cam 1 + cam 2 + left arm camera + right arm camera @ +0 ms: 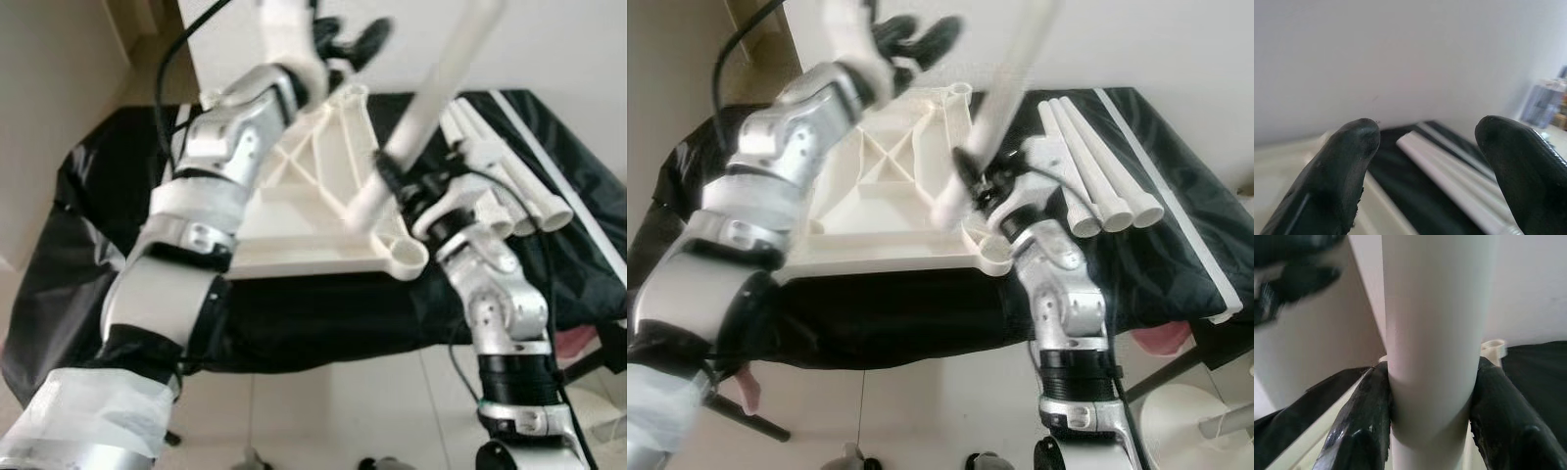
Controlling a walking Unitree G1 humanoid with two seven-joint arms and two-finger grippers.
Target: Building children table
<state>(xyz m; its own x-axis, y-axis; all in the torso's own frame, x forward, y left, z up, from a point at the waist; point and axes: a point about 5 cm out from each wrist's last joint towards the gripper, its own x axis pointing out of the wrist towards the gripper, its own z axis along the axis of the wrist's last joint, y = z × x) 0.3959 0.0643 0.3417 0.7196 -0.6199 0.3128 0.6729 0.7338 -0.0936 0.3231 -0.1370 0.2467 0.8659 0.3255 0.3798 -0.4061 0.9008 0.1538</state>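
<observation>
White smooth tapered table leg clamped in right gripper; left gripper spread wide above ribbed tabletop.

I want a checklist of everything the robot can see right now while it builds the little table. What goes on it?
Surface: black cloth over a low stand, white tile floor below.
Job's things: white tabletop lying underside up, ribs showing; three spare white legs lying side by side on the cloth to its right; one white leg held up at a tilt over the tabletop's near right corner socket.
Clutter: pink object under the cloth's right edge; cannot tell what it is.
Grippers: right tool shut on the held leg; left tool open, raised above the tabletop's far side.
Cables: black cable looping behind the left arm.
Surroundings: white wall behind.
</observation>
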